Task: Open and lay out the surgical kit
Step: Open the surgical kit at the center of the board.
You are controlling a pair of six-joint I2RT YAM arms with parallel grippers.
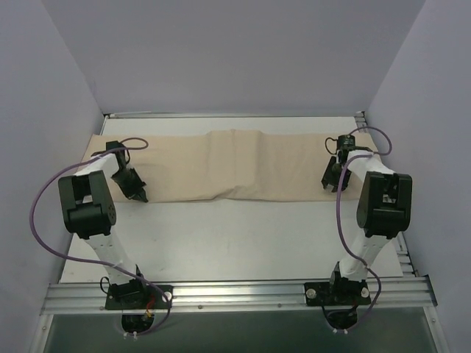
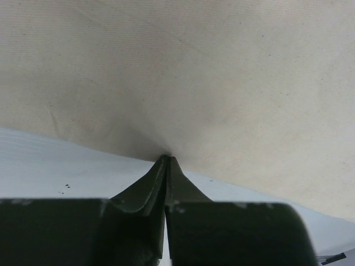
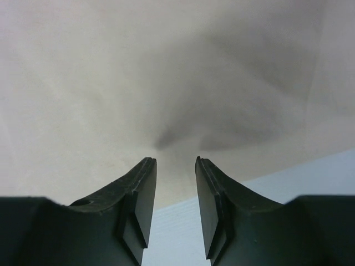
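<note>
The beige cloth wrap (image 1: 184, 173) lies as a long band across the far half of the table, with a thicker folded bulge (image 1: 234, 151) in its middle. The steel tray and the forceps are not in view. My left gripper (image 1: 140, 195) is at the cloth's near edge on the left. In the left wrist view its tips (image 2: 167, 158) are shut on that edge of the cloth (image 2: 194, 72), which puckers toward them. My right gripper (image 1: 329, 181) hovers over the cloth's right part. In the right wrist view it (image 3: 176, 161) is open and empty above the cloth (image 3: 111, 83).
The white table top (image 1: 235, 235) stretches between the cloth and the arm bases. Grey walls close in the left, right and back. A metal rail (image 1: 235, 294) runs along the near edge.
</note>
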